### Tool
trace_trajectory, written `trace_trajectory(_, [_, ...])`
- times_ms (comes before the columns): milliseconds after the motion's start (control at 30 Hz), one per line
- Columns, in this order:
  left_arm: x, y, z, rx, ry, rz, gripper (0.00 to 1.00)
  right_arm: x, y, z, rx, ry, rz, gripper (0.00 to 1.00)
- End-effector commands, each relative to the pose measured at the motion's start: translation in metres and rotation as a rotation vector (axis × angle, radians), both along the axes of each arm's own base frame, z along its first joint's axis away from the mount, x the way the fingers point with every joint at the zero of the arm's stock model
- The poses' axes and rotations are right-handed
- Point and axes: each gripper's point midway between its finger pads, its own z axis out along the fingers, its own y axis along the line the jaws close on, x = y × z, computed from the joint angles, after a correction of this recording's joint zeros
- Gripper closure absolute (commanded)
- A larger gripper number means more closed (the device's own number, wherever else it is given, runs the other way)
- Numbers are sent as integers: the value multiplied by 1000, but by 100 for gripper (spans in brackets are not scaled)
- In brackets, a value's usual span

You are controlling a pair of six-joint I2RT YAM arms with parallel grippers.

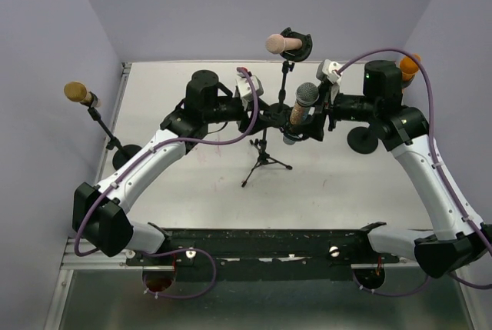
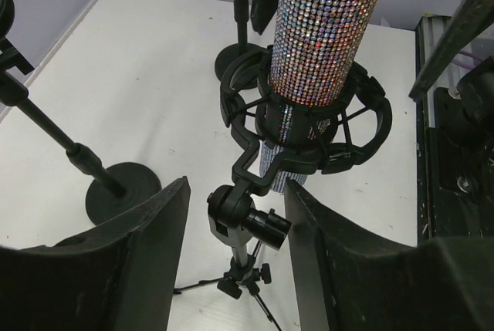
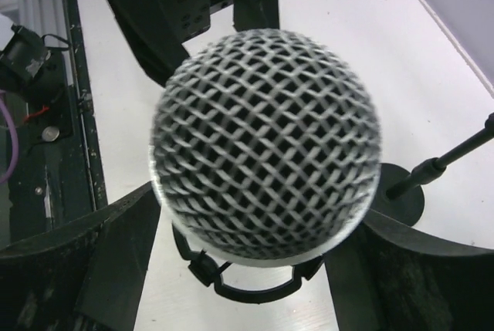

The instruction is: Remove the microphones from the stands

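Note:
A sparkly microphone (image 1: 305, 98) (image 2: 328, 30) with a silver mesh head (image 3: 266, 142) stands tilted in a black shock mount (image 2: 363, 126) (image 3: 247, 291) on a small tripod stand (image 1: 264, 159). My left gripper (image 1: 270, 115) (image 2: 238, 192) is open, with its fingers (image 2: 154, 254) either side of the stand's swivel joint (image 2: 231, 211). A gap shows on the left, and the joint's knob is close to the right finger. My right gripper (image 1: 314, 118) (image 3: 255, 211) is open, straddling the microphone just below its head. The head hides the microphone's body there.
Three other microphones stand on round-based stands: a tan one (image 1: 77, 91) at the left edge, a pink one (image 1: 280, 41) at the back, an orange one (image 1: 410, 63) at the right. Round bases (image 1: 361, 139) (image 2: 120, 192) sit close by. Walls enclose the table (image 1: 200, 184).

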Motion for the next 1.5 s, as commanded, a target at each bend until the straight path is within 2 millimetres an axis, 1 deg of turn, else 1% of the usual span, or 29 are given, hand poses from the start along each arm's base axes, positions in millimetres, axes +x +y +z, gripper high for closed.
trace_trajectory(0, [-10,-5,14,-23,-37,-54,44,16,6,14,71,-22,-72,20])
trace_trajectory(67, [-14,-4,14,-24,-30,-54,48,21,6,13,66,-25,-90,28])
trace_trajectory(167, [-20,2,15,-25,-28,-51,51,28,5,9,65,-27,-112,37])
trace_trajectory(233, [-26,6,16,-28,-28,-49,51,30,7,7,73,-26,-113,41])
trace_trajectory(367, [-36,11,23,-48,-9,-41,51,34,12,-3,65,-16,-103,53])
trace_trajectory(433, [-40,13,26,-54,-5,-42,52,34,19,-2,69,-21,-85,59])
trace_trajectory(600, [-43,21,36,-60,-20,-16,52,34,43,0,78,-42,-15,65])
trace_trajectory(667, [-42,26,39,-61,-22,4,52,35,54,2,84,-47,5,71])
trace_trajectory(700, [-41,29,39,-59,-23,19,51,35,60,3,92,-42,13,74])
trace_trajectory(733, [-39,32,40,-58,-23,36,48,36,64,4,101,-43,19,76])
trace_trajectory(800, [-35,38,43,-55,-35,70,39,39,72,6,113,-44,23,80])
trace_trajectory(833, [-35,41,45,-54,-37,79,33,42,75,6,118,-39,18,82])
trace_trajectory(900, [-38,44,48,-50,-61,72,25,46,78,8,132,-33,6,85])
trace_trajectory(967, [-42,44,54,-62,-67,59,21,49,79,11,138,-32,-5,88])
trace_trajectory(1033, [-44,42,62,-93,-61,50,19,49,78,13,139,-35,-13,90])
trace_trajectory(1167, [-35,31,67,-148,5,50,21,50,75,11,140,-28,-36,94])
trace_trajectory(1233, [-25,25,64,-151,23,59,23,49,74,10,139,-16,-45,94])
trace_trajectory(1267, [-21,22,60,-143,34,65,23,47,73,11,140,-18,-45,94])
trace_trajectory(1300, [-15,20,64,-155,13,69,23,46,73,13,142,-21,-43,95])
trace_trajectory(1333, [-11,17,62,-153,12,76,23,46,73,15,146,-23,-45,95])
trace_trajectory(1400, [-6,14,59,-144,7,71,24,47,73,18,150,-20,-51,96])
trace_trajectory(1467, [-4,11,51,-127,9,60,23,48,73,20,155,-19,-58,96])
